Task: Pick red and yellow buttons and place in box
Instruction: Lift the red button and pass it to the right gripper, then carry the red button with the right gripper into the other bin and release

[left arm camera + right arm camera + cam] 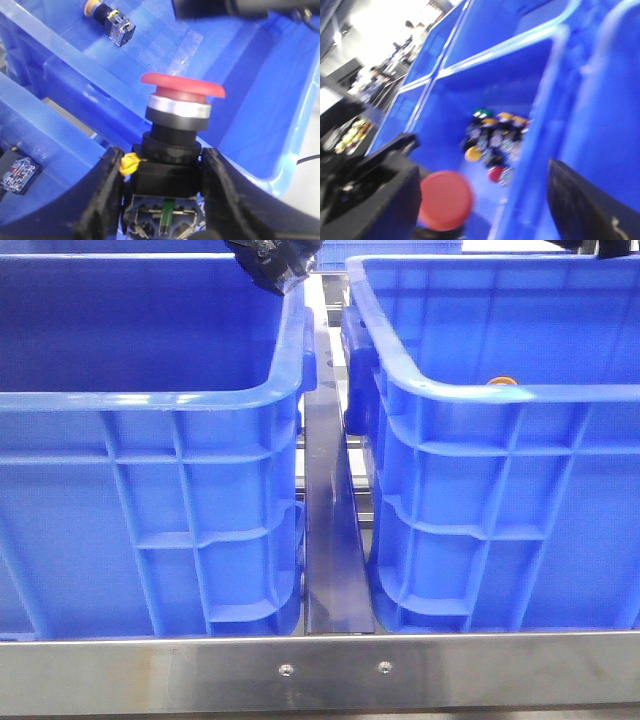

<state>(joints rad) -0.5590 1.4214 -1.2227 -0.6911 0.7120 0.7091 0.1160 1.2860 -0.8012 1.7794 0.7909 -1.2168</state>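
Steel rail (320,670) with two screw heads ran along the near edge of the desk in the front view. Behind it stood two blue crates side by side, the left crate (150,490) and the right crate (500,510), with a dark metal bar (330,540) between them. In the left wrist view, the left gripper (162,195) pinched the black body of the red button (180,92), its fingers (100,200) pressed against both sides, above a blue crate interior. Farther off in that crate lay the yellow button (107,20). In the blurred right wrist view, the right gripper (480,200) stood spread, holding nothing; beyond it, a cluster of buttons (492,137) lay on a crate floor.
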